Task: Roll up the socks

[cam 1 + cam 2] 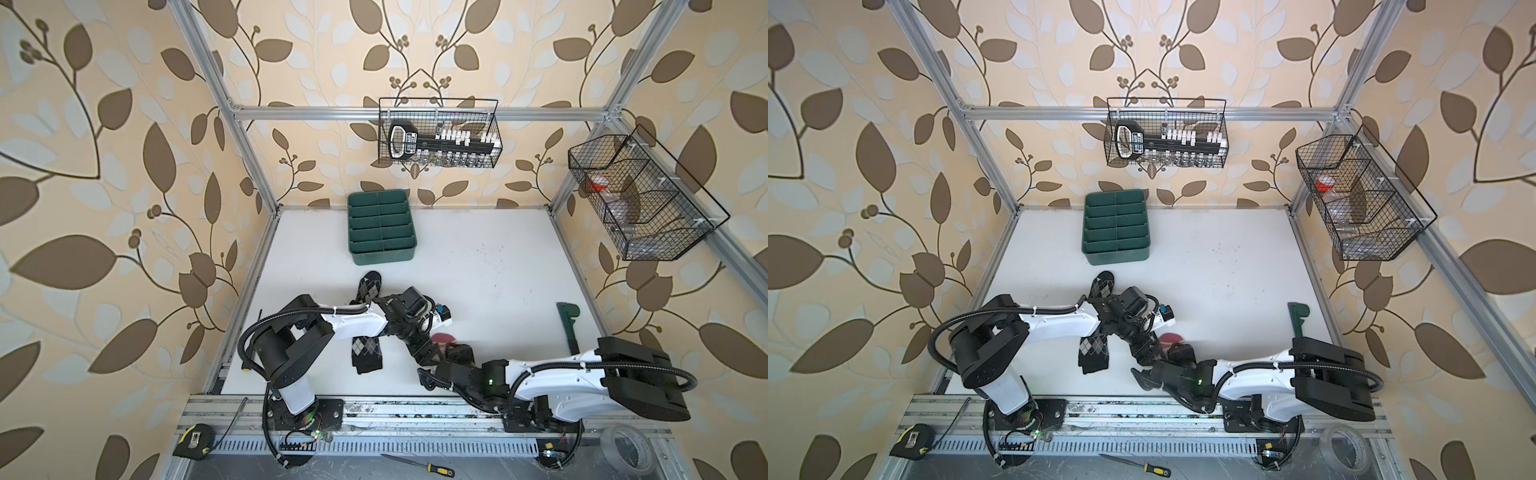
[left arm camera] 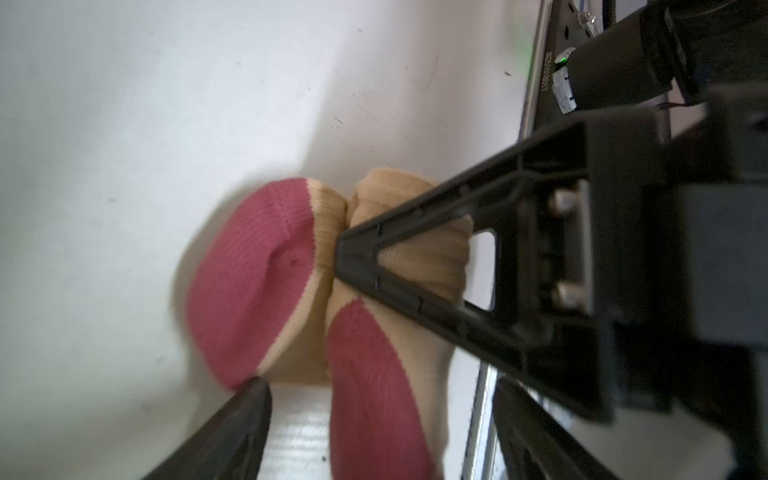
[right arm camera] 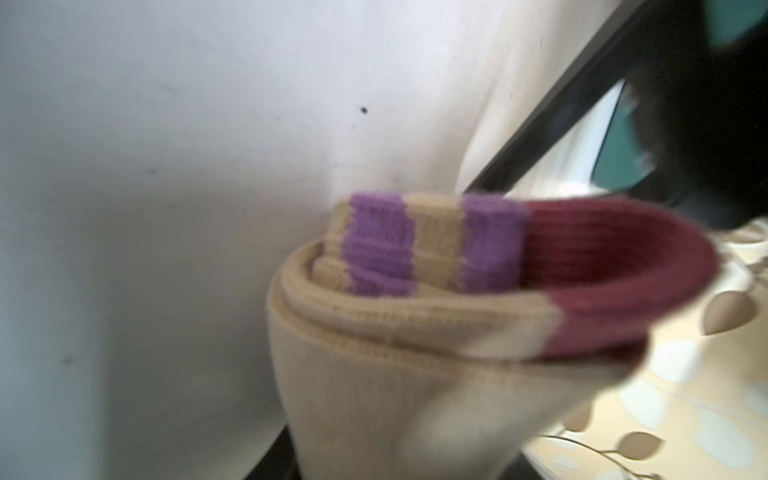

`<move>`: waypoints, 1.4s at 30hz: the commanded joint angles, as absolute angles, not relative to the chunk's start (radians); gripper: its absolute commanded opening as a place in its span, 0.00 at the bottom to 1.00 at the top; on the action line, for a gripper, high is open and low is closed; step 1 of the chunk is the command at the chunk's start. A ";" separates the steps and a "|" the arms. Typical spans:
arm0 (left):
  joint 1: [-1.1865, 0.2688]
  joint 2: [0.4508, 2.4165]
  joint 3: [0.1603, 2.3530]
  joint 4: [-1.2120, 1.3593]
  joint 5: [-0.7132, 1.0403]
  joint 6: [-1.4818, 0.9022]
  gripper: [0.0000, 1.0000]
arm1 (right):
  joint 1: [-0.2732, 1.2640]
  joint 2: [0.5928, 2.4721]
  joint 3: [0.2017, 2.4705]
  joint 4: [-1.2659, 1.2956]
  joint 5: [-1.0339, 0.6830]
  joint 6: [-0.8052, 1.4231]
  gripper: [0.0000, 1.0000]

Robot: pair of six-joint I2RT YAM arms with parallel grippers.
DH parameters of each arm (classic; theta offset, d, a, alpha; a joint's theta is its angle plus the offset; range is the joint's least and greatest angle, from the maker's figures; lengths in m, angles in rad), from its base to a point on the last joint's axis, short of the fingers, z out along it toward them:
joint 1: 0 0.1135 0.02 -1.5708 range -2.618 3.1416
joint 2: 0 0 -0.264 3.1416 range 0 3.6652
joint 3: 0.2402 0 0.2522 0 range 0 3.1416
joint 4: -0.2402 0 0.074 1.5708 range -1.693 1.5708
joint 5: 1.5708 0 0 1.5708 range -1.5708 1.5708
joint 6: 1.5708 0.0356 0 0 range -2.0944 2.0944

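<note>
The desk [image 1: 478, 270] is a flat white board, scuffed with small dark specks. At its far edge stands a dark green plastic tray [image 1: 382, 258], rectangular, divided by ribs into narrow slots.

The argyle sock [image 1: 368, 351], a long knit in black, grey and white diamonds, lies stretched flat near the front, left of centre. My left arm crosses over its middle.

The beige sock [image 2: 266, 286] rests just right of it, at the front middle of the desk, between my two wrists. It is ribbed knit bunched into a thick roll, with maroon toe and heel showing on one side. The right wrist view shows its maroon cuff [image 3: 615, 270] and purple stripes [image 3: 382, 249] coiled inside the beige layers.

My left jaws are released, spread wide to either side of the roll's maroon end, one tip just beside the toe, gripping nothing.

My right jaws are part open around the beige roll. One black ribbed finger [image 2: 415, 232] presses a dent into the fabric; the other is hidden.
</note>
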State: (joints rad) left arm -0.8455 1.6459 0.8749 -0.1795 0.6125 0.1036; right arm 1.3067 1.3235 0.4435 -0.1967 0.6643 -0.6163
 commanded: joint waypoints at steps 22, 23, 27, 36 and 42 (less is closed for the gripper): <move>-0.578 0.732 0.811 -0.212 0.208 0.349 0.99 | 0.956 1.495 0.717 -0.650 -0.218 -0.564 0.41; -0.577 0.720 0.810 -0.230 0.236 0.346 0.99 | 0.940 1.488 0.731 -0.660 -0.241 -0.562 0.40; -0.578 0.684 0.797 -0.273 0.317 0.322 0.99 | 0.849 1.397 0.783 -0.676 -0.375 -0.569 0.39; -0.578 0.578 0.755 -0.332 0.513 0.304 0.99 | 0.548 1.186 0.965 -0.661 -0.788 -0.573 0.40; -0.577 0.509 0.745 -0.306 0.584 0.290 0.98 | 0.446 1.228 1.108 -0.668 -0.963 -0.544 0.40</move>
State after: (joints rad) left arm -0.5755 0.5236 0.7254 -0.3325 0.4984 0.3069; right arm 0.4595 1.2049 1.0557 -0.6392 -0.8028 -0.5499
